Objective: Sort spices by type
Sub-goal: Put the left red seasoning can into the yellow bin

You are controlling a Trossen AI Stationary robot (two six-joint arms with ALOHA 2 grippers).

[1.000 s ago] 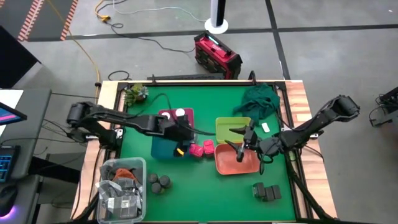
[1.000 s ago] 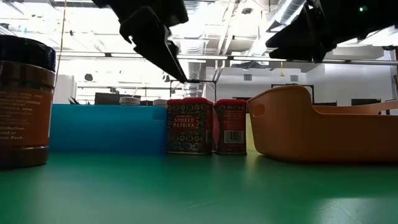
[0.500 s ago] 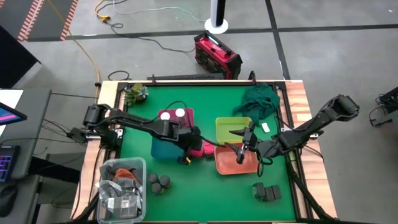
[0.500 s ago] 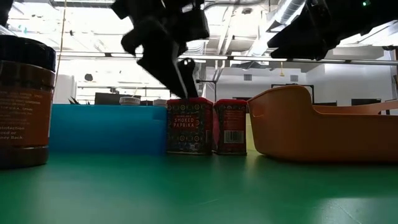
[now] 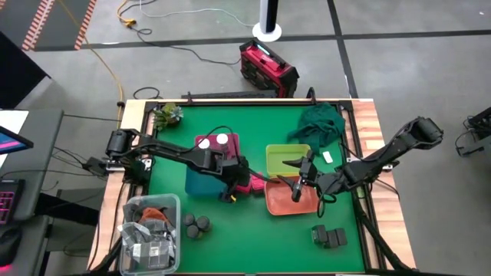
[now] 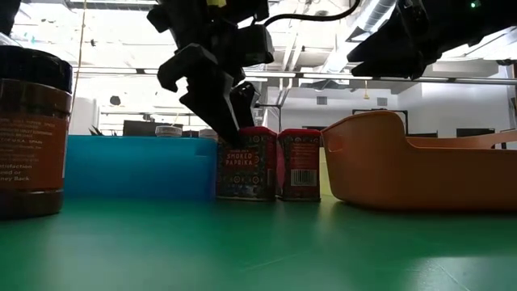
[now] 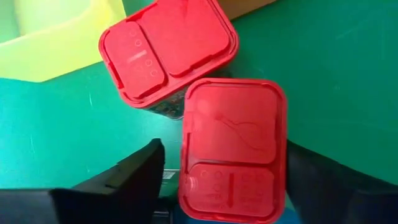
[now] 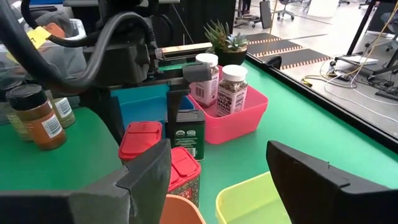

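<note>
Two pink boxes stand side by side on the green table between the blue tray [image 5: 201,182] and the salmon tray [image 5: 285,203]. My left gripper [image 7: 225,149] is down over the left-hand pink box [image 6: 245,166] and closing on it. The other pink box [image 6: 299,166] touches its right side. My right gripper [image 5: 298,184] hovers open above the salmon tray with nothing between its fingers. Two white-capped jars [image 5: 213,141] stand in the pink tray [image 5: 230,147]. Dark round tins [image 5: 196,224] and dark rectangular boxes [image 5: 330,236] rest near the table's front edge. My left gripper straddles the left-hand pink box across its two long sides, just under the red lid [image 7: 281,171], one finger [image 7: 124,180] on each side. The fingers slant down at it from above and from the table's left. The box stands upright with its bottom on the table.
A yellow-green tray [image 5: 285,157] lies behind the salmon one. A clear bin [image 5: 149,230] of clutter fills the front left corner. A green cloth [image 5: 318,126] and a small plant [image 5: 165,115] sit along the far edge. A dark green-labelled box [image 8: 189,134] stands beside the pink boxes.
My left gripper has gone down and toward the table's right edge, from above the blue tray onto the left-hand pink box, rolling a little as it came. Its fingers now stand on both sides of the box. Both pink boxes have stayed where they were.
</note>
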